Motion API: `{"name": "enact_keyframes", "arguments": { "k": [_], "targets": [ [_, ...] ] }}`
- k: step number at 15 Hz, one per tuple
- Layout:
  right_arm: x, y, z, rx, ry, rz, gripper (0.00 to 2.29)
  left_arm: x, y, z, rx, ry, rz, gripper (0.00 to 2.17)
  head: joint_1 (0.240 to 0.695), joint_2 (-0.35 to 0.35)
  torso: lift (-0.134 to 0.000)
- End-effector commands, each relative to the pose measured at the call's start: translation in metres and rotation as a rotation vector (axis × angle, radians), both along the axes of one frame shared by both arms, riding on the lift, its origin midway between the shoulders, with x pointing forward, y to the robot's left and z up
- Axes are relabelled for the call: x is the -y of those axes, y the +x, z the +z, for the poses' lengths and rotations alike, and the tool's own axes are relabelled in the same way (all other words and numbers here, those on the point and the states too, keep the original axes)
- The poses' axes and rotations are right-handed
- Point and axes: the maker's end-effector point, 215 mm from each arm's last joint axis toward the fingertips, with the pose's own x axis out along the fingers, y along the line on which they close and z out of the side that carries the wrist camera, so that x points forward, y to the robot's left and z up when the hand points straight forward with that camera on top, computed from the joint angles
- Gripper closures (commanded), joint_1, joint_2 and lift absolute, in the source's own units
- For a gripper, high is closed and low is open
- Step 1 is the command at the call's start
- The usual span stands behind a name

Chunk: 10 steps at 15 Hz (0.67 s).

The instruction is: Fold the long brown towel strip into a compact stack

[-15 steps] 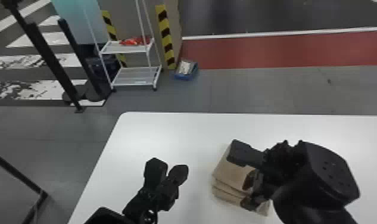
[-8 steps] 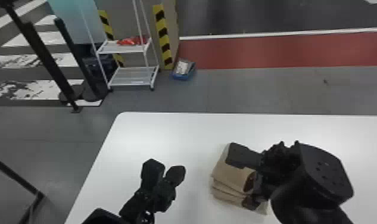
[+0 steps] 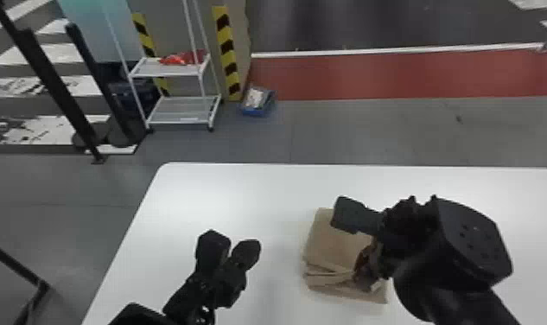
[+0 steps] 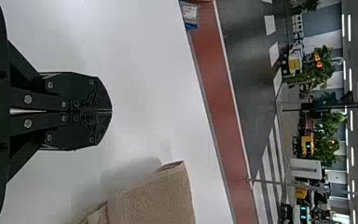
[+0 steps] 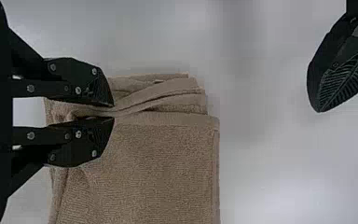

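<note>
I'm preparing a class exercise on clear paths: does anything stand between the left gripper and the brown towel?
Nothing visible does: a stretch of white tabletop separates the left gripper from the brown towel on its right.

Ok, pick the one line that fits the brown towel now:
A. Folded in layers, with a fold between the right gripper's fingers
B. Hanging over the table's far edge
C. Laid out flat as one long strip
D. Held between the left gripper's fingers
A: the layers of the brown towel show stacked at one side, and a fold runs between the fingers of the right gripper.
</note>
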Motion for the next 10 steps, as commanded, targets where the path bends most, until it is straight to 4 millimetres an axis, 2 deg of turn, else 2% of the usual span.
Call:
{"name": "enact_keyframes", "arguments": {
  "k": [1,3,6,8,9,10],
  "targets": [
    [0.013,-0.003,-0.005,-0.012,-0.001,-0.019,1.05,0.001,0.002,0.001,0.000,0.000,0.001,1.32,0.695,0.117,0.000],
    [0.022,-0.003,-0.005,-0.007,0.000,-0.022,1.05,0.001,0.002,-0.001,-0.008,0.005,0.002,1.32,0.695,0.098,0.000],
    [0.047,0.005,-0.001,0.011,-0.008,-0.052,1.05,0.004,0.002,-0.001,-0.009,0.006,0.000,1.32,0.695,0.080,0.000],
    [0.055,0.007,0.000,0.015,0.001,-0.064,1.05,0.006,0.003,-0.002,-0.012,0.008,-0.003,1.32,0.695,0.054,0.000],
    [0.055,0.005,-0.001,0.012,0.022,-0.066,0.82,0.005,0.002,-0.003,-0.020,0.010,-0.001,1.32,0.695,0.048,0.000],
    [0.050,0.007,0.007,0.031,0.053,-0.056,0.41,0.005,0.002,-0.004,-0.021,0.011,-0.001,1.32,0.695,0.042,0.000]
  ]
}}
